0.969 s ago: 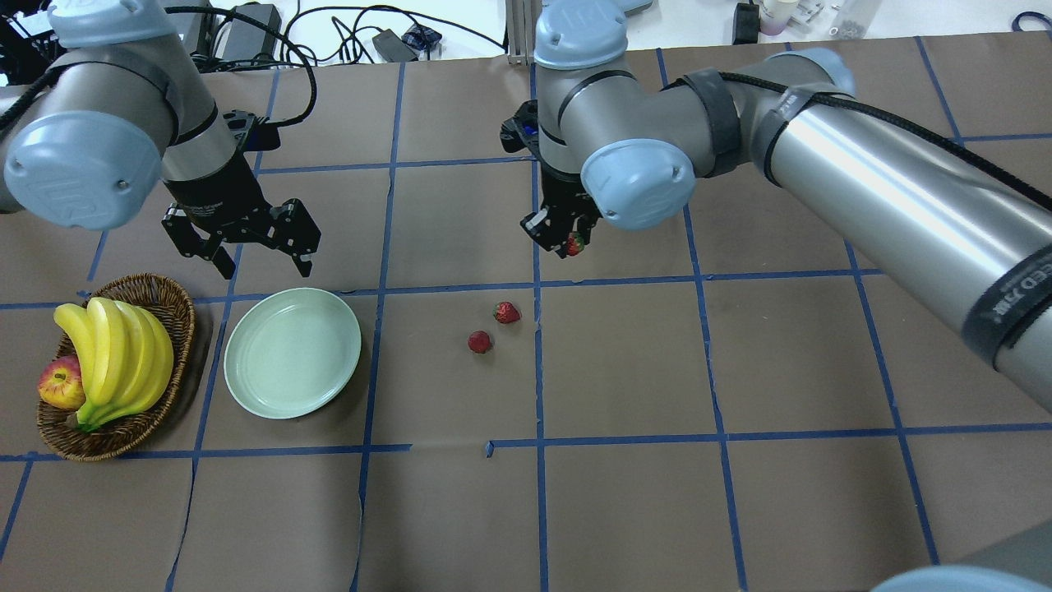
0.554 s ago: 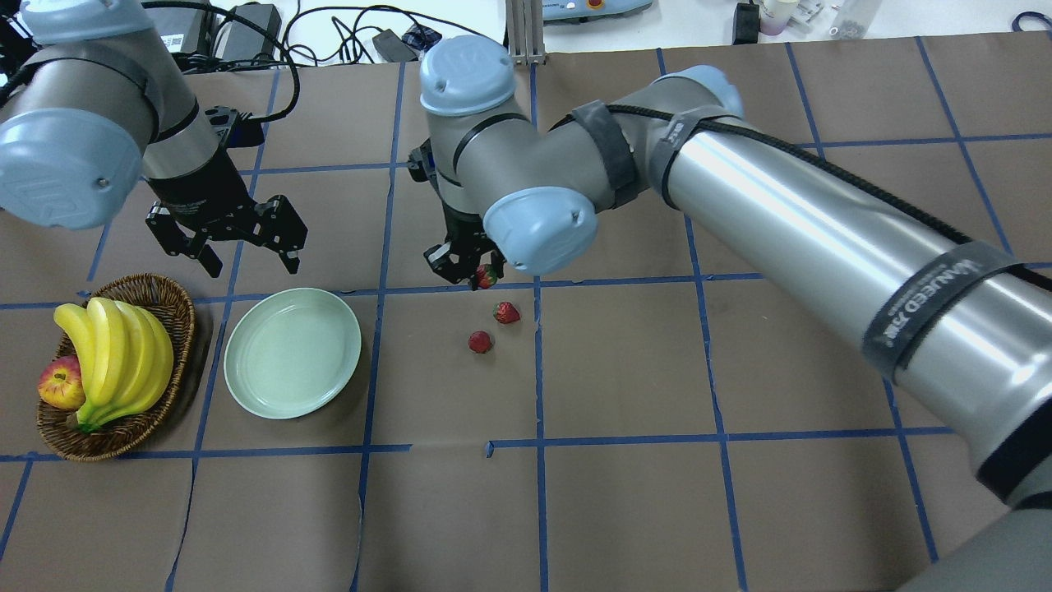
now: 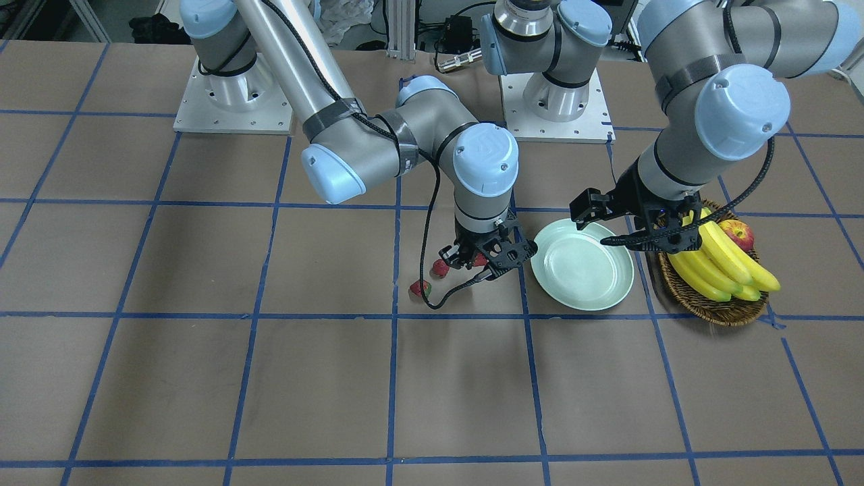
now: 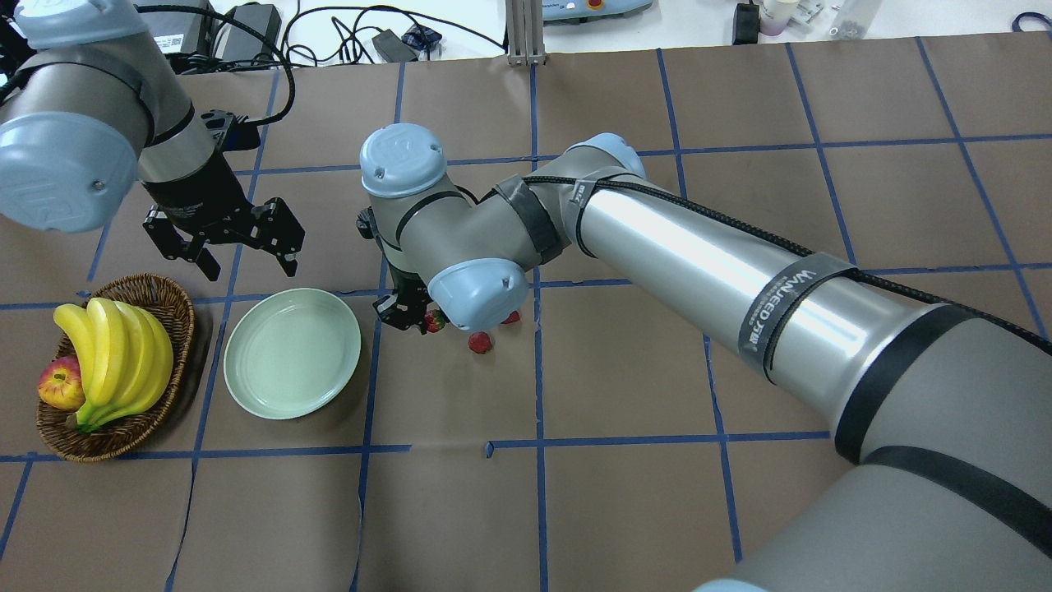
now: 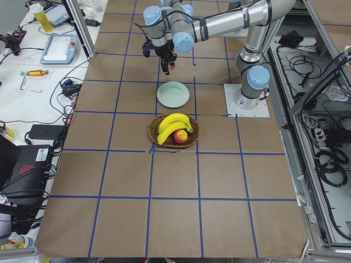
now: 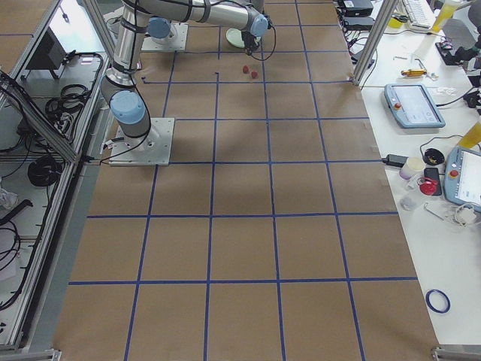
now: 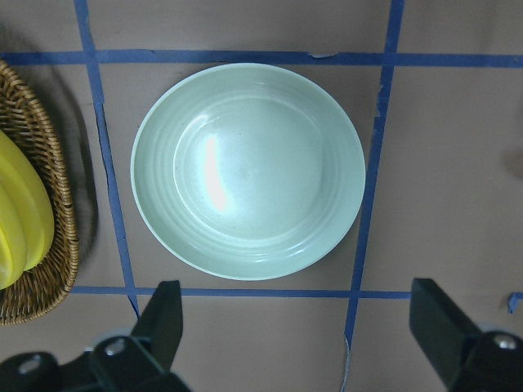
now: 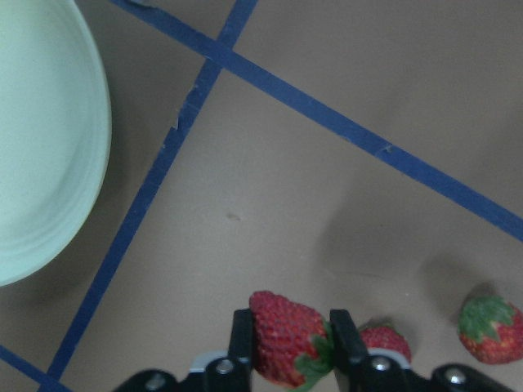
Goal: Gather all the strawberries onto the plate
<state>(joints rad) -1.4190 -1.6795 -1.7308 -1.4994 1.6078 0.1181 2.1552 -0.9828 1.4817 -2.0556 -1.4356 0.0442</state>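
Bench (image 4: pixel 625 493), with plate (image 4: pixel 292 352) at its left. My left claw (image 4: pixel 249 270) hangs spread just beyond the plate. My right claw (image 4: pixel 411 315) is clenched on one strawberry (image 8: pixel 284 336), just right of the rim. Two other strawberries (image 4: pixel 479 342) lie on the bench, further right. I should clear the rim, then release low over the centre, lest it roll.

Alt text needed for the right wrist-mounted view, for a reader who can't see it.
The right gripper, at the view's bottom edge, is shut on a strawberry. Two more strawberries lie on the brown paper toward the lower right. The pale green plate shows empty at the left edge, across a blue tape line.
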